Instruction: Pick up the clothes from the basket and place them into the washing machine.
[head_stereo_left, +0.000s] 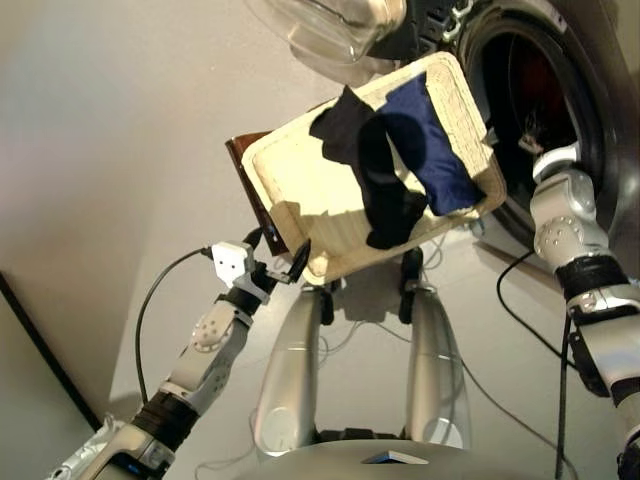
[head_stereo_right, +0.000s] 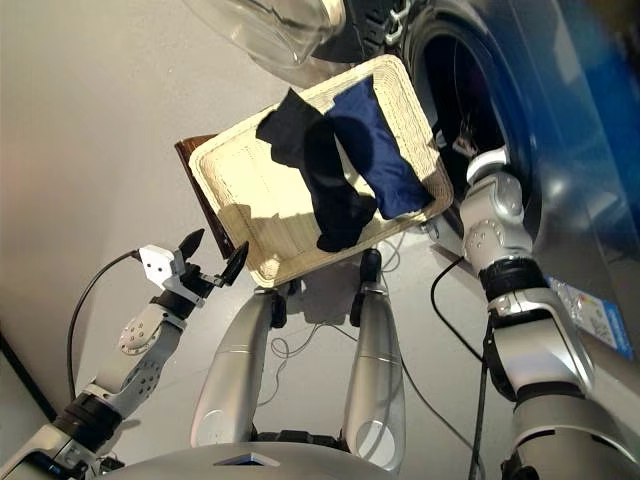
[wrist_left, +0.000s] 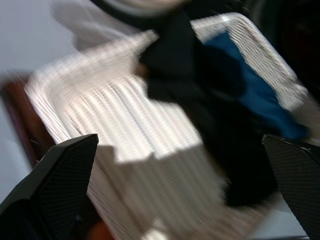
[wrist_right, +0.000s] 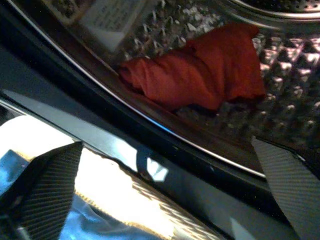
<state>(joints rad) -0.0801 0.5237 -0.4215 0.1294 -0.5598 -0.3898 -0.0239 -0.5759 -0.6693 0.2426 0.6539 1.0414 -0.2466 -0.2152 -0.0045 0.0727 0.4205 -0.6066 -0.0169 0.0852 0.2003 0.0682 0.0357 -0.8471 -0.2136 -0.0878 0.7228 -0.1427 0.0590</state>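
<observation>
- Nearest in, at about 8 o'clock in the head view, the left gripper (head_stereo_right: 208, 258) hangs just off the basket's near corner, its two black fingers spread apart with nothing between them.
- Through the left wrist view those fingers (wrist_left: 60, 175) frame the basket floor, so it looks lined up for the next garment, though that is only my read.
- Centre frame, the cream wicker basket (head_stereo_left: 290, 175) sits on a dark brown stand (head_stereo_left: 243, 160), its rim close to the washer's opening.
- Two garments remain in it: the black garment (head_stereo_left: 375, 185) sprawls across the middle, running down towards the near rim at 6 o'clock.
- The navy blue garment (head_stereo_left: 430, 140) lies beside it on the machine side, at roughly 2 o'clock on the tray, the black one overlapping its edge.
- At 3 o'clock the right gripper (wrist_right: 165, 195) is up at the porthole lip, released and empty, fingers wide either side of the view.
- Farther in, the coral-red garment (wrist_right: 200, 70) rests crumpled on the perforated steel drum (wrist_right: 280, 60) of the washing machine (head_stereo_left: 590, 90).
- At 12 o'clock the glass-bowl door (head_stereo_left: 335, 30) stands swung open.
- Tally, judging from this: one in, two to go.
</observation>
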